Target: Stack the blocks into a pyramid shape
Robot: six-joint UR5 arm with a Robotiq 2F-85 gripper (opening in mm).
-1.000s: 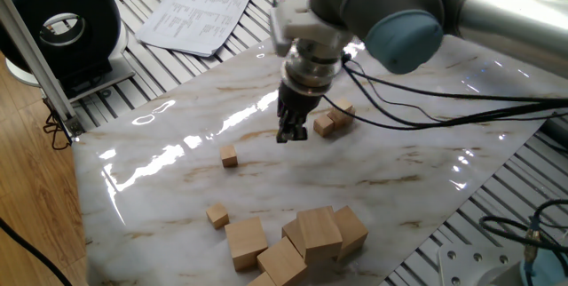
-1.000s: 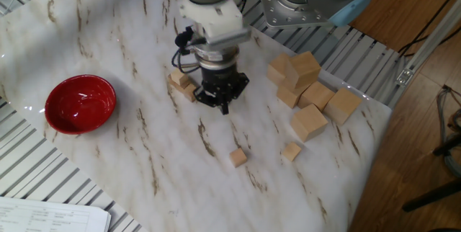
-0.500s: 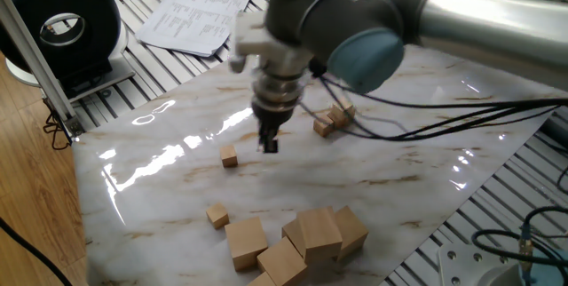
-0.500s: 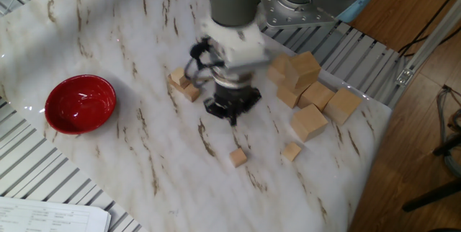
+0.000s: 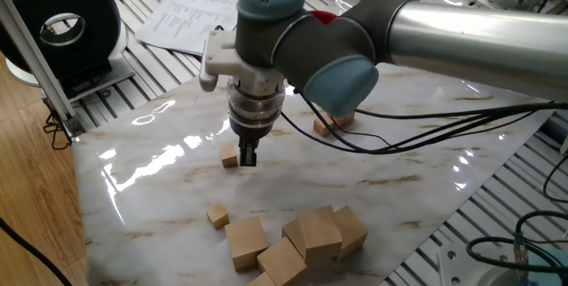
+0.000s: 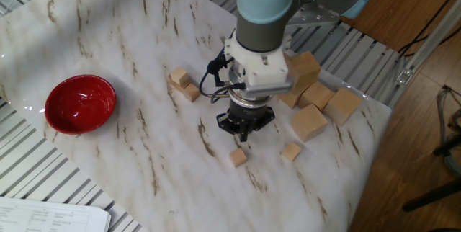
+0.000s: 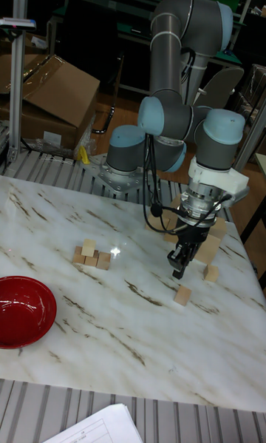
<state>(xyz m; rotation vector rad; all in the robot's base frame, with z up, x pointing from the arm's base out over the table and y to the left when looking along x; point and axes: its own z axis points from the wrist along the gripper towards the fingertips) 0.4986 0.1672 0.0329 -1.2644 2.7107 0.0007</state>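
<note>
Now gripper (image 6: 242,136) hangs just above lone small block (image 6: 238,158), empty; jaw gap unclear

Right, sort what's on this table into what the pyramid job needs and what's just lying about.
For the job:
- started stack of small blocks
- loose small block by the gripper
- second loose small block

Lying about:
- red bowl
- big wooden cubes
- printed papers

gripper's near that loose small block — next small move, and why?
Probably shift sideways over the loose small block and descend to straddle it. The gripper hangs just beside and above it, apparently holding nothing, while the started stack shows only about four blocks, so more are needed.
</note>
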